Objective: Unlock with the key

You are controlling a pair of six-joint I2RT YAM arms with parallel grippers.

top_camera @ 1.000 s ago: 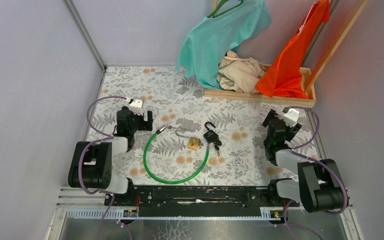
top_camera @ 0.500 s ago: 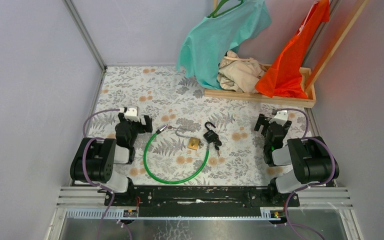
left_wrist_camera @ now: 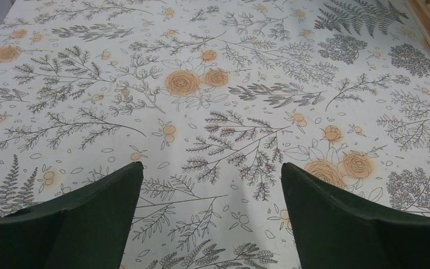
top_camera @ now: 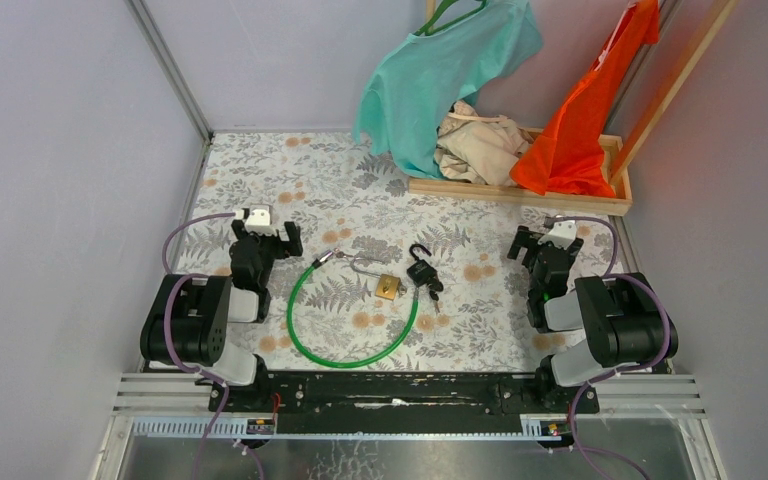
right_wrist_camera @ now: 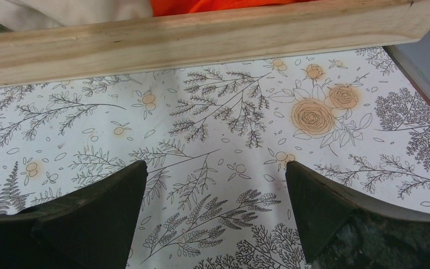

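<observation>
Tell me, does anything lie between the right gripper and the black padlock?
Nothing visible does. Only bare patterned tablecloth lies between the right gripper and the black padlock, which rests to its left, beside the brass padlock.

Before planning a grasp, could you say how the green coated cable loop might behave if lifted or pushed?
Lying in a smooth curve, the green coated cable loop is probably springy, not limp, and may slide whole if pushed. Its thin round surface could be slippery to pinch. The small brass padlock near its ends might drag along.
</observation>
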